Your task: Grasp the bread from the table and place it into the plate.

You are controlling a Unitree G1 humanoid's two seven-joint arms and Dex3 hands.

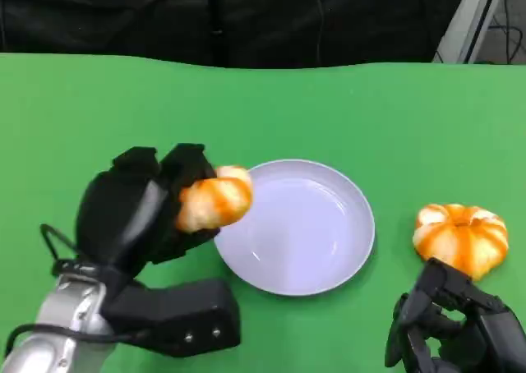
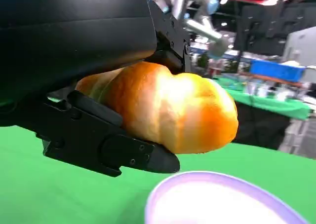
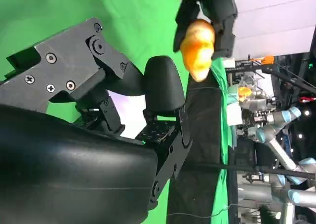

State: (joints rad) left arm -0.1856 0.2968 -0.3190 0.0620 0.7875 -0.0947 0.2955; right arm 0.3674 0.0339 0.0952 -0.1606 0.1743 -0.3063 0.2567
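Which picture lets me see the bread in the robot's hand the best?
The left wrist view: the bread looms large and sharp, gripped by the left hand. The head view shows it small beside the plate; the right wrist view shows it tiny and far off.

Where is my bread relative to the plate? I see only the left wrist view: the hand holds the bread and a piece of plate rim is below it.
Observer: In the head view the left hand holds the bread above the left rim of the plate, not yet over its middle.
Operator: Is there any other bread on the table?
Observer: Yes, a round bread lies on the green table to the right of the plate, apart from it.
Operator: And where is the other hand?
Observer: The right hand is low at the near edge, just in front of that round bread, and it holds nothing.
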